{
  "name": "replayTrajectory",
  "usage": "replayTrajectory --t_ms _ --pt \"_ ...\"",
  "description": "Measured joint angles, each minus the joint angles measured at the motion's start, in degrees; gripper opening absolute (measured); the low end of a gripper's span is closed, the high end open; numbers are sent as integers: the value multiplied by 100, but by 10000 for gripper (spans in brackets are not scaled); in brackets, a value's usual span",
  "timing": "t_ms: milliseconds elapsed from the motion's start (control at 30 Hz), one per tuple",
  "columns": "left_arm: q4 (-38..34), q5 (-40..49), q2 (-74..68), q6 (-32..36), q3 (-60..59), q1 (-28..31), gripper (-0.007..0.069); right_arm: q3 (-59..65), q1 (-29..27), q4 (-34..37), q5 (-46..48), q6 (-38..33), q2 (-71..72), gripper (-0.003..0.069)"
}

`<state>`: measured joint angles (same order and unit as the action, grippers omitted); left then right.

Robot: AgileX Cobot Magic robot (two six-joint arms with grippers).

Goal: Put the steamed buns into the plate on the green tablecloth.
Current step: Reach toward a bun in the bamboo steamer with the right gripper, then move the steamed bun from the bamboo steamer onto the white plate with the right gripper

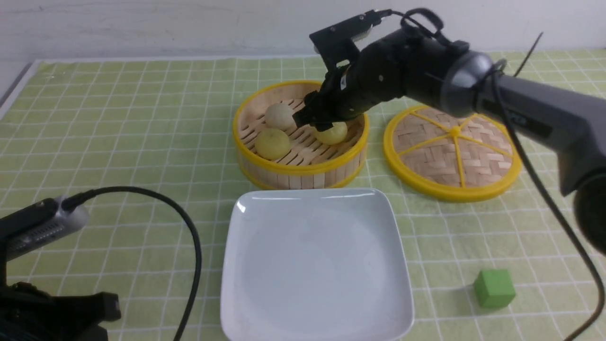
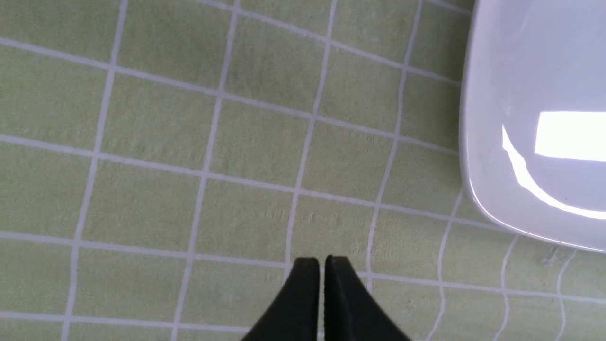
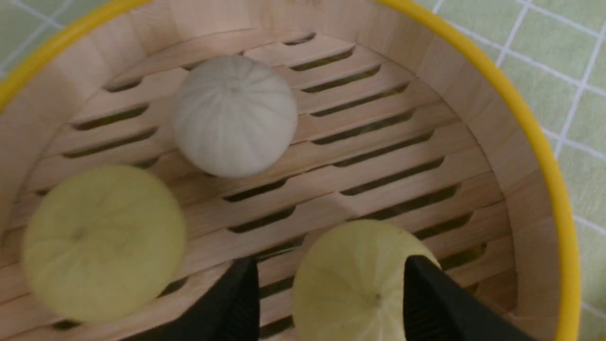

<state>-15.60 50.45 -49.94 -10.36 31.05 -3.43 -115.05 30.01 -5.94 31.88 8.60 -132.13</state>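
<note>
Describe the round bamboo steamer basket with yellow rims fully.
The round bamboo steamer basket with yellow rims sits upright and lidless on the green gridded tablecloth, beyond the white plate. Its pale woodlike floor is slatted. Inside are two yellow buns and one off-white; the right gripper hovers over it, open.

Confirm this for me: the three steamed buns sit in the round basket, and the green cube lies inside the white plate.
The cube's place is wrong: the front view shows the green cube on the tablecloth, beside the white plate. The rest of the statement stands.
</note>
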Motion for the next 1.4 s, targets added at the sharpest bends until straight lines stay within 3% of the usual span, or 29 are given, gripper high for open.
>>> replayTrajectory --t_ms 100,200,267,300,333,400,600,700,800,933,1033,1100,1133,1167,1300,1400 --pt "80 6 0 0 0 -2 52 -130 -20 -351 43 554 -250 412" --pt "229 6 0 0 0 -2 54 -164 -44 -546 136 908 -343 365" --pt "392 11 0 0 0 -2 55 -243 -44 -571 290 1049 -315 211" --pt "399 11 0 0 0 -2 55 -250 -44 -571 340 1048 -314 181" --pt "438 11 0 0 0 -2 55 -321 -27 -544 618 1009 -196 68" --pt "457 24 0 0 0 -2 59 -372 25 -487 1191 802 88 18" --pt "477 35 0 0 0 -2 68 -451 330 -387 2639 229 1437 18" --pt "477 35 0 0 0 -2 73 73 555 -288 3280 187 2241 18" --pt "477 35 0 0 0 -2 73 1036 712 -169 3266 187 2362 18" --pt "479 35 0 0 0 -2 76 2135 913 -99 2553 336 2134 20" --pt "479 35 0 0 0 -2 83 2821 1045 -111 1533 666 1753 64" --pt "479 22 0 0 0 -2 87 2898 1045 -144 1200 882 1566 159" --pt "479 22 0 0 0 -2 87 2892 1045 -150 1186 895 1549 170" --pt "479 17 0 0 0 -2 89 2833 1045 -156 1186 967 1512 257" --pt "479 -22 0 0 0 -2 91 2420 1045 -138 2055 803 1603 465" --pt "454 -217 0 0 0 -2 92 1853 1045 -86 3305 36 1960 507"
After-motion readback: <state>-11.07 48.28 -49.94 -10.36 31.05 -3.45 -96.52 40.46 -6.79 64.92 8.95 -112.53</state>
